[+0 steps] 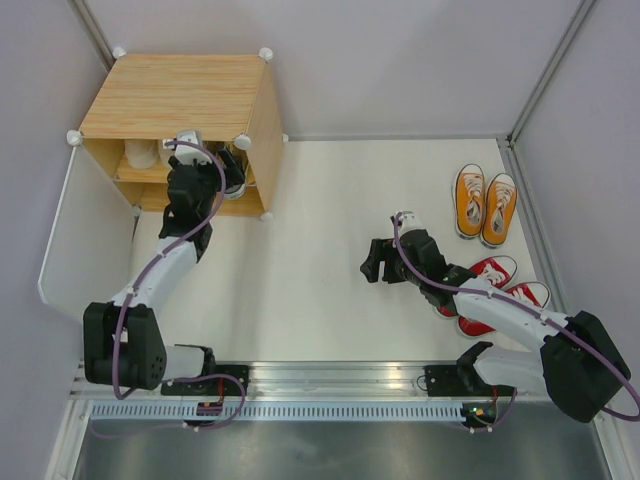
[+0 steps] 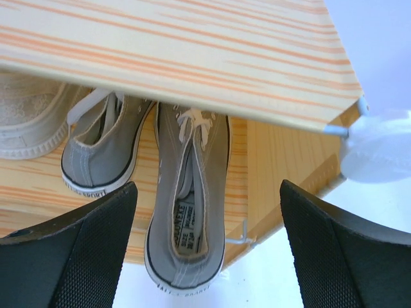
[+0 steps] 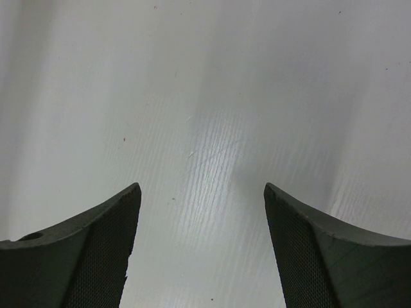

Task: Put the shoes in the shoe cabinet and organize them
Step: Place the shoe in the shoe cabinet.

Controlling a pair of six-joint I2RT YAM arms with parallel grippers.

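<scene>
Progress, seen from above first: the shoe cabinet [image 1: 180, 95] sits in the upper left of the frame, with the left gripper [image 1: 190, 150] at its open front, level with the shelf. A cream shoe [image 1: 140, 152] shows on that shelf just left of the gripper. The white door panel [image 1: 70, 240] stands open along the left edge. Near the right edge the orange pair [image 1: 485, 205] stands side by side on the table [image 1: 320, 200]. Below it the red pair [image 1: 500, 285] lies partly under the right arm. The right gripper [image 1: 375, 262] hovers over bare table near the middle, apart from both pairs.

In the left wrist view the jaws are spread wide and hold nothing. Between and beyond the fingers [image 2: 96, 244], two grey shoes lie on the shelf [image 2: 38, 179]. One grey shoe [image 2: 99, 151] is at centre left. The second grey shoe [image 2: 189, 212] is in the middle, its heel jutting past the shelf's front edge. The cream shoe's sole fills the far left. Whether its mate is inside cannot be told.

In the right wrist view the fingers [image 3: 83, 250] are wide apart with only table between them.

By my reading the grey pair is in and the cream at least partly. The protruding grey shoe probably needs a nudge inward, and the orange and red pairs are not yet stowed, so roughly half remains.
</scene>
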